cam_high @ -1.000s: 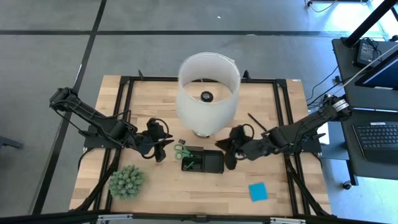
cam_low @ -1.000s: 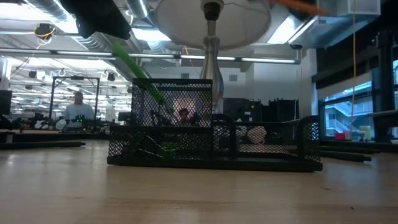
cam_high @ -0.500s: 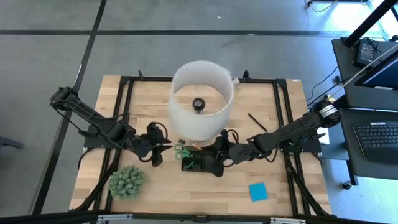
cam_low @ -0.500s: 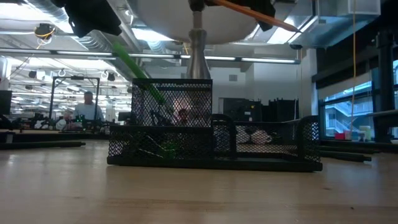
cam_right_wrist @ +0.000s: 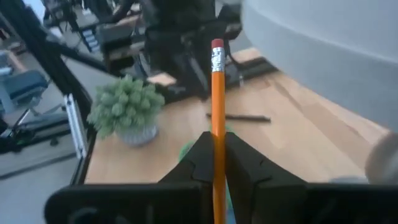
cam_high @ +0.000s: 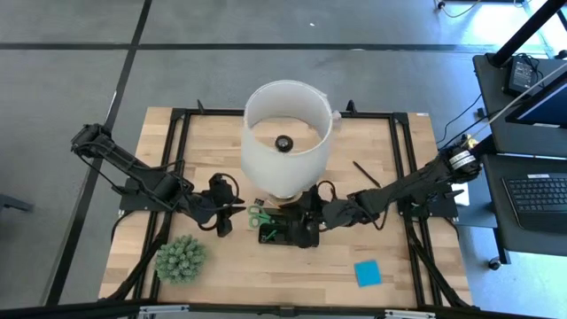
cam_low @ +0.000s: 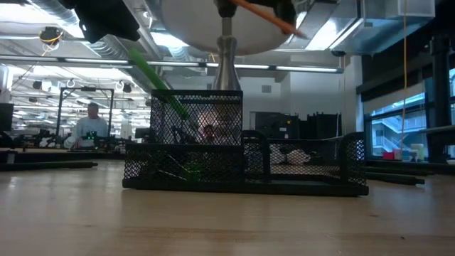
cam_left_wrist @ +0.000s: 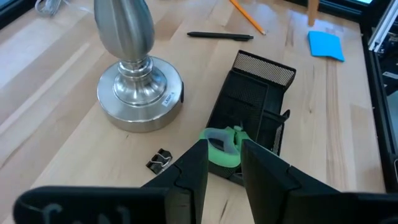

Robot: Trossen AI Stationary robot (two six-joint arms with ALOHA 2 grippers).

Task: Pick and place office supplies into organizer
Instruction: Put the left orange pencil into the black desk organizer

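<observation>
My left gripper (cam_high: 236, 213) is part open and empty, just short of the green-handled scissors (cam_left_wrist: 221, 144) in the left end of the black mesh organizer (cam_high: 297, 232). In the low view the scissors (cam_low: 153, 75) slant down from near that gripper into the organizer's (cam_low: 245, 167) taller compartment. My right gripper (cam_high: 310, 211) hangs over the organizer, shut on an orange pencil (cam_right_wrist: 217, 93). A blue sticky-note pad (cam_high: 368, 273) lies flat at the near right. A dark pen (cam_high: 366, 175) lies at the far right. My left gripper holds its two fingers apart near the scissors' green handle loop (cam_left_wrist: 219, 138), coming slantwise from the table's left and above. The scissors stand tilted, unheld, their lower end behind the organizer's mesh. My right gripper pinches the pencil's shaft (cam_right_wrist: 217, 144) between its two fingers, coming nearly level from the table's right. The pencil (cam_low: 264, 16) runs on forward past the fingertips, its eraser end (cam_right_wrist: 216, 45) farthest out. It is clear of the table and slants above the organizer.
A lamp with a big white shade (cam_high: 283, 133) and a metal base (cam_left_wrist: 140, 93) stands just behind the organizer. A spiky green plant ball (cam_high: 182, 259) sits at the near left. A small dark clip (cam_left_wrist: 161, 160) lies beside the base. People show in the room beyond.
My right gripper has carried the pencil toward the table's left and a little down, from beside the organizer's right end to over it, rolling as it went. The lampshade has shifted toward the table's left. My left gripper has stayed part open and empty near the scissors.
</observation>
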